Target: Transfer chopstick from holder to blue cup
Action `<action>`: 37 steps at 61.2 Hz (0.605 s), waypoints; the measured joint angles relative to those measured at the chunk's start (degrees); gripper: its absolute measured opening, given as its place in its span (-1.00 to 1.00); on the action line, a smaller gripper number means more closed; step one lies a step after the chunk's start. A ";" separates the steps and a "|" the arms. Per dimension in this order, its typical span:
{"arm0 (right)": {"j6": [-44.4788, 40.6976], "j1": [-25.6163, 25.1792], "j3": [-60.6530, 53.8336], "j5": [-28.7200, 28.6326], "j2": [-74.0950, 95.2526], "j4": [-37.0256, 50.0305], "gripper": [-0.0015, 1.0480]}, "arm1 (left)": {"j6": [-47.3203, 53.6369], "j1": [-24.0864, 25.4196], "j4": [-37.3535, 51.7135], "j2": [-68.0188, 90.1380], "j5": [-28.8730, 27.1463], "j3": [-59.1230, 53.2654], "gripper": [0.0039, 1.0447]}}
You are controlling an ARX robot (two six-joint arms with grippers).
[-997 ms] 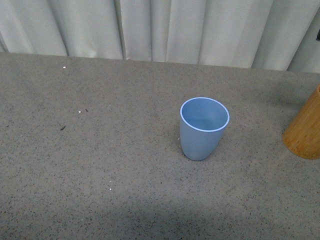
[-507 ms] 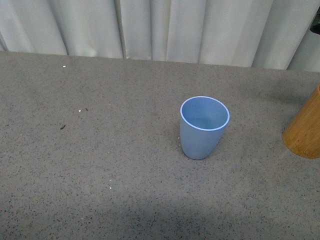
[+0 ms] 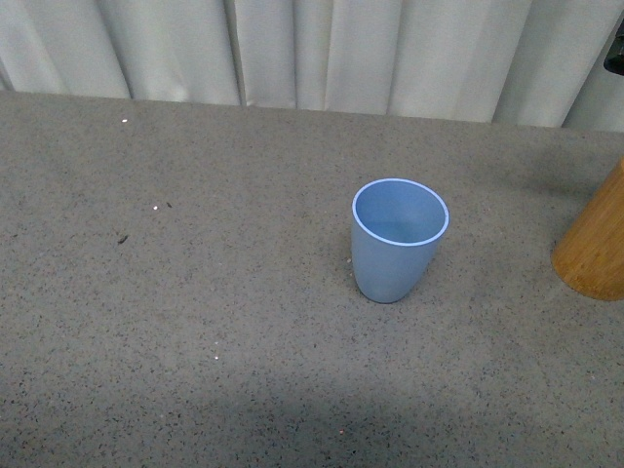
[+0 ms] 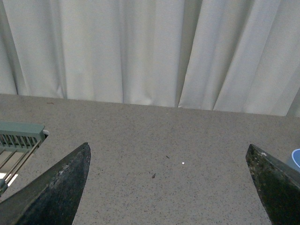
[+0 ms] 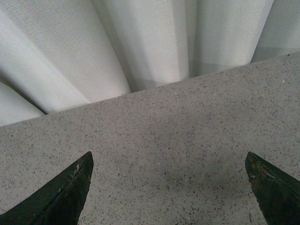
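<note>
You have the blue cup (image 3: 400, 239) upright near the middle of the speckled table (image 3: 195, 292); the wooden holder (image 3: 595, 244) stands well apart to its right, cut by the frame edge, its top hidden; your left gripper (image 4: 168, 146) and right gripper (image 5: 168, 154) both gape wide, holding nothing.

No text, label, brand, number or sign is legible in any view. The blue cup (image 3: 395, 244) and the wooden holder (image 3: 595, 249) show plain, unmarked surfaces.
</note>
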 joint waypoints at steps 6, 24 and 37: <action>0.11 0.00 -0.33 0.00 0.33 0.57 0.80 | 0.02 0.00 0.00 0.00 0.02 0.00 0.88; 0.28 -0.13 -2.05 -0.87 0.42 1.84 -0.06 | 0.00 0.00 0.00 0.00 0.00 0.00 0.88; 0.28 -0.52 -3.61 -1.09 0.42 2.78 -0.78 | 0.02 0.00 0.02 0.00 0.00 0.00 0.88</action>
